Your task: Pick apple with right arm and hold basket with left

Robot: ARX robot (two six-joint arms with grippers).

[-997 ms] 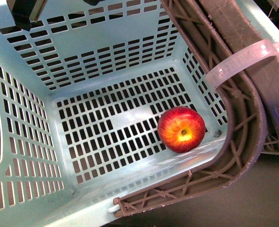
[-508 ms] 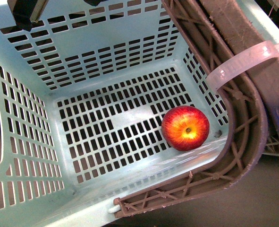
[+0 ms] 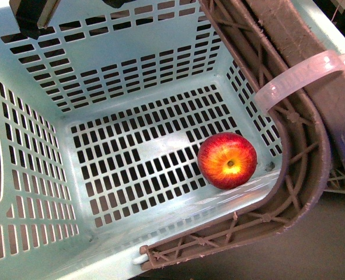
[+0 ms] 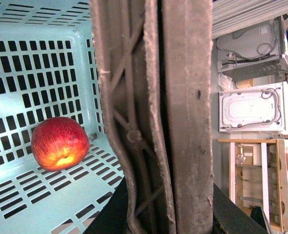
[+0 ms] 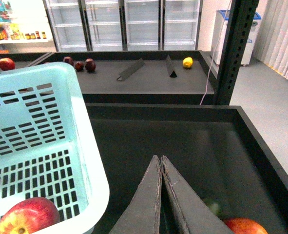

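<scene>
Apple [image 3: 227, 160] already in the basket [image 3: 102, 76], on its floor in the handle-side corner.
Your left pincer [image 4: 169, 219] looks clamped on the basket's brown handles [image 4: 182, 97]; right pincer [image 5: 160, 160] together, empty, beside the basket. Pick looks done.

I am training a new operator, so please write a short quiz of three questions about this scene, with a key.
1. True or false: the apple lies on the floor of the shopping basket.
2. The right gripper is: A) shut and empty; B) shut on the apple; C) wide open.
3. Fill in: a white ___ binds the brown handles.
Key: 1 true; 2 A; 3 zip tie.
</scene>
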